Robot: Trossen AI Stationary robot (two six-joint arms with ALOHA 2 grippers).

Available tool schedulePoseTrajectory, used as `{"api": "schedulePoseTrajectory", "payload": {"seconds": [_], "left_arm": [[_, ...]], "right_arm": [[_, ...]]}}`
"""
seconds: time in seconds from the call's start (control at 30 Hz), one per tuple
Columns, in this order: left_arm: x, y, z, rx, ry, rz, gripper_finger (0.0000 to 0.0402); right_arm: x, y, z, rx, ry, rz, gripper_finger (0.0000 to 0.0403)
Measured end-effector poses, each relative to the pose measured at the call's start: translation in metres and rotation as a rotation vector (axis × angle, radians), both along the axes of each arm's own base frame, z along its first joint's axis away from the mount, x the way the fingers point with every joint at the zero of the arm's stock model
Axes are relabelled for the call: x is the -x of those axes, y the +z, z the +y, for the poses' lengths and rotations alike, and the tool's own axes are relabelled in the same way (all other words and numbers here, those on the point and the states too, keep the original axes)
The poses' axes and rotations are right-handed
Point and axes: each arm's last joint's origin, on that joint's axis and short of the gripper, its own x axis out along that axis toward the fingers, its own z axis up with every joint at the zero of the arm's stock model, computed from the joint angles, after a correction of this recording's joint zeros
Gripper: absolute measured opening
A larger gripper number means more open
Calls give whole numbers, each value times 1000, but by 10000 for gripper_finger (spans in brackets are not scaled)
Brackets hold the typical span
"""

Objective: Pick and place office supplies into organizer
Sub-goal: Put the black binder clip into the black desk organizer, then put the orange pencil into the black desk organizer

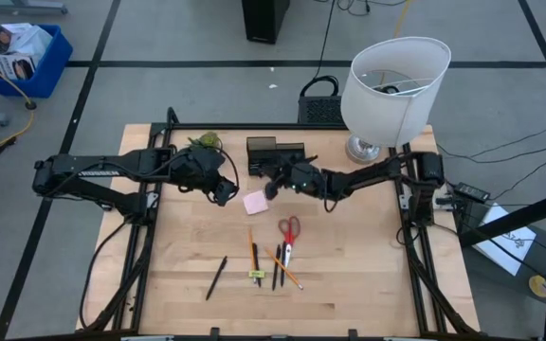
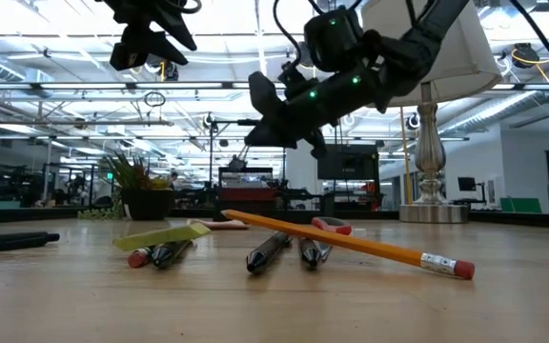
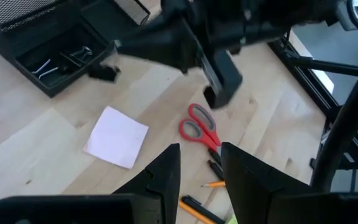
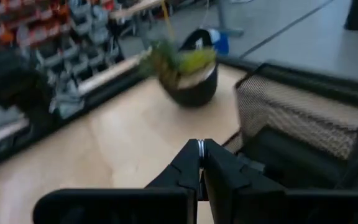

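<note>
The dark organizer point(image 1: 275, 152) stands at the table's far middle, with clips in its tray point(image 3: 55, 59). A pink sticky pad point(image 1: 256, 202) lies flat just near of it. Red-handled scissors point(image 1: 289, 231), orange pencils point(image 1: 253, 248), black pens point(image 1: 216, 278) and a yellow-green piece point(image 1: 256, 275) lie nearer still. A small black clip point(image 3: 104, 73) hangs from my right gripper beside the organizer. My right gripper point(image 1: 271, 187) hovers shut between organizer and pad. My left gripper point(image 1: 224, 192) hangs open, left of the pad and above the table. My right gripper point(image 4: 201, 152) is shut, and a thin silvery wire loop point(image 4: 199, 147) shows pinched between its fingertips. The loop belongs to the small black clip. It is held clear of the table, beside the organizer's mesh wall point(image 4: 303, 118).
A potted plant point(image 1: 205, 142) stands at the far left of the organizer. A big white lamp point(image 1: 391, 85) stands at the far right corner. Bare wood lies along the near edge and on both sides of the pens.
</note>
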Motion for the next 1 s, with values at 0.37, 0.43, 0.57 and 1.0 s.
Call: {"api": "schedulePoseTrajectory", "payload": {"seconds": [0.37, 0.43, 0.57, 1.0], "left_arm": [[0, 0, -5, 26, 0, -1, 120], [0, 0, -6, 19, 2, -1, 120], [0, 0, -7, 10, 8, 0, 120], [-1, 0, -7, -2, 7, 1, 120]], "right_arm": [[9, -8, -31, -168, -141, -8, 8], [10, -8, -33, -162, -143, -7, 8], [10, -5, -37, -169, -150, -41, 9], [9, -4, -39, -201, -101, -59, 102]]}}
